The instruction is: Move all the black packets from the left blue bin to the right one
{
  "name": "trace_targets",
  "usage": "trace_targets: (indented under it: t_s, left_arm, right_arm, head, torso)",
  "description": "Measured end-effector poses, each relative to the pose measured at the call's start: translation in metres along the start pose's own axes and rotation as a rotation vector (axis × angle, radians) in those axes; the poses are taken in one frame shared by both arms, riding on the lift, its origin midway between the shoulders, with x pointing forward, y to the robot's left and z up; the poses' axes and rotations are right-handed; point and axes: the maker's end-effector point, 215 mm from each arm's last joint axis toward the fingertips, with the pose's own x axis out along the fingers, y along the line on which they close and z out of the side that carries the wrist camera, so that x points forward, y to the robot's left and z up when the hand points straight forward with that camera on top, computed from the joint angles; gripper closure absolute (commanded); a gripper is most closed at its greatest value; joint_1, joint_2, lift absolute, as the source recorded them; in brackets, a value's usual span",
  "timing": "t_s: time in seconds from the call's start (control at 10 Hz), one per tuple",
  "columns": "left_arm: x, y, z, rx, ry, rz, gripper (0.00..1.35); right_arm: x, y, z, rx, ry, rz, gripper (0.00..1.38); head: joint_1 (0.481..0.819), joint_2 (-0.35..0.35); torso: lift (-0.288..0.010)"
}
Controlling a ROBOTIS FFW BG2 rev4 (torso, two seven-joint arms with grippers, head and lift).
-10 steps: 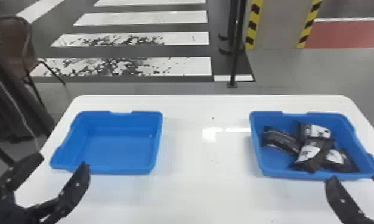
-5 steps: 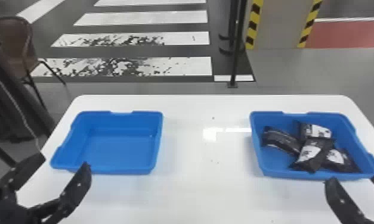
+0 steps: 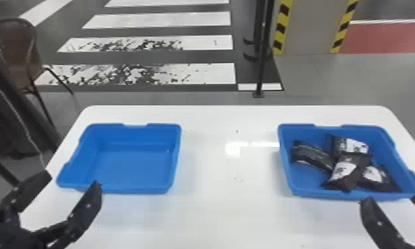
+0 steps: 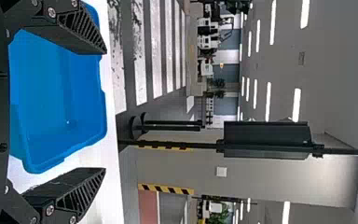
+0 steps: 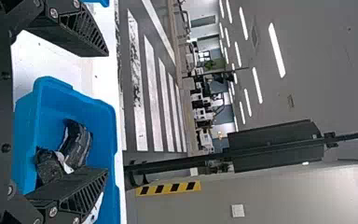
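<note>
Twice checked head view against earlier frames: saw no shift; counted four black packets [image 3: 344, 170] in right bin [image 3: 304, 182], judged transfer complete. Left wrist view: found left hand [image 4: 104, 109] wide open, unladen. Right wrist view: found right hand [image 5: 107, 113] likewise.

We see a large indoor hall, its exact use unclear: crosswalk stripes [image 3: 209, 71] painted on the floor at 11 o'clock, a grey pillar [image 3: 310, 29] with 2 hazard-striped edges at 1 o'clock, ceiling strip lights [image 4: 268, 102] overhead.
</note>
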Motion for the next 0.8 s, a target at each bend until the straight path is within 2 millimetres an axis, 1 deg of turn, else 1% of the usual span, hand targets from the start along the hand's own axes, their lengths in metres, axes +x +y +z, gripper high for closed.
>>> trace_targets:
  t_s: [0.8]
  left_arm:
    - [-0.0007,0.0,-0.0024,-0.009,0.004,0.0,0.15]
  right_arm:
    - [-0.0002,-0.0004,-0.0007,0.006,0.0,-0.001,0.14]
  head:
    - [0.695,0.073]
  torso:
    - [-0.14]
